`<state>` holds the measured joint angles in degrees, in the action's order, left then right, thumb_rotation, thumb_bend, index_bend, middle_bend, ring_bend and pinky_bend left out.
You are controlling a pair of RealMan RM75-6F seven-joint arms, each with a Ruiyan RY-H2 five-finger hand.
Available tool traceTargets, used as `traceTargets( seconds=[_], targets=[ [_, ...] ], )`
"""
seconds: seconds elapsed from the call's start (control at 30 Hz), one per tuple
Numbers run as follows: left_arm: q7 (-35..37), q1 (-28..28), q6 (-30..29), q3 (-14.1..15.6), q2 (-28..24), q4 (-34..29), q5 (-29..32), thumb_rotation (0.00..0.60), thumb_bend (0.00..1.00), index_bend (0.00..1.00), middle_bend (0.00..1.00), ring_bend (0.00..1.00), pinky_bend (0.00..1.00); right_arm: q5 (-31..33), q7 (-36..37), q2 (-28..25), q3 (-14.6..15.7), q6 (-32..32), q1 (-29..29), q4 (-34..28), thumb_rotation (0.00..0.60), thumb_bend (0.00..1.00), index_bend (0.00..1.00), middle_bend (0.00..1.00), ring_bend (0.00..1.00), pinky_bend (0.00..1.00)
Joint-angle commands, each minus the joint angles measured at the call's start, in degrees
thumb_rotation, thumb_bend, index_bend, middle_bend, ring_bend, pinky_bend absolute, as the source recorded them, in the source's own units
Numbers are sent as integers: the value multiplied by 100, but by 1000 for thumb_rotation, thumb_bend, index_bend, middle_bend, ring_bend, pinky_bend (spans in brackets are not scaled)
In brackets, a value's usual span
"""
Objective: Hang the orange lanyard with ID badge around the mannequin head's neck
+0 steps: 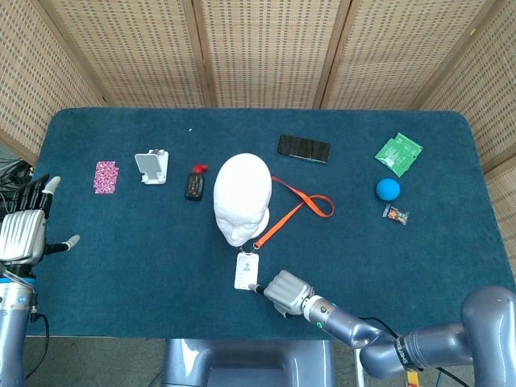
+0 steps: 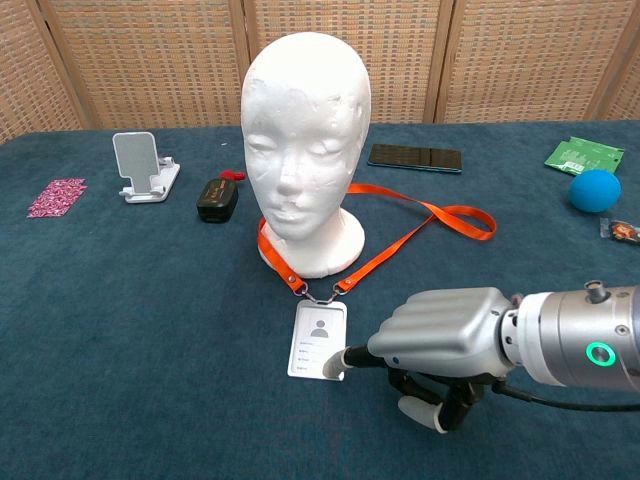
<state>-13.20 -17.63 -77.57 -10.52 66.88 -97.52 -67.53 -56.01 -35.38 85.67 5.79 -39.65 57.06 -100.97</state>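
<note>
The mannequin head (image 2: 303,150) is standing upright near the middle of the blue table (image 1: 121,266), facing the robot; the orange lanyard (image 2: 420,228) is lying on the cloth around the base of its neck — one side hugging the base closely, the other trailing out in a long loop behind and to the head's side toward the blue ball (image 2: 595,189); the two ends are meeting at a clip just in front of the base, and the ID badge (image 2: 318,341) is lying flat there, directly in front of the head. The right hand (image 2: 440,335) is sitting low at the badge's near corner, one fingertip (image 2: 335,362) touching its edge, the other fingers curled under, gripping nothing that I can see. The left hand (image 1: 28,222) is hovering far off to the head's other side, at the table's edge, fingers spread and holding nothing. Behind the head is lying a black phone (image 2: 415,157); off to the left are a white phone stand (image 2: 140,165), a small black device (image 2: 217,198) and a pink patterned card (image 2: 57,197).
</note>
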Motion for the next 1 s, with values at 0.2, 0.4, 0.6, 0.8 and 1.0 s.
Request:
traceTargets(
  seconds=[0.2,0.4,0.6,0.8,1.0],
  targets=[
    [7,8,6,-2,-6,-13,-8,600,0,0,0,0,0,-20,-191,-314,287,-5,75,-422,600,794,212,764,744,868],
    [-12,10,12,1,-5,-31,-10,600,0,0,0,0,0,-94,-343,-663,526,-27,141,-727,600,794,223,764,744,868],
    [-52,9,7,1,11,-36,-13,600,0,0,0,0,0,-230,-176,-916,605,104,184,-947,600,796,228,763,743,868],
    [-110,19,-24,25,30,-74,-57,600,0,0,0,0,0,-1089,428,-1146,374,-129,-37,-1030,600,799,224,763,743,869],
    [-89,45,-70,18,21,-74,-80,600,0,0,0,0,0,-1831,886,-1584,264,-546,-302,-1002,600,799,225,762,743,868]
  ],
)
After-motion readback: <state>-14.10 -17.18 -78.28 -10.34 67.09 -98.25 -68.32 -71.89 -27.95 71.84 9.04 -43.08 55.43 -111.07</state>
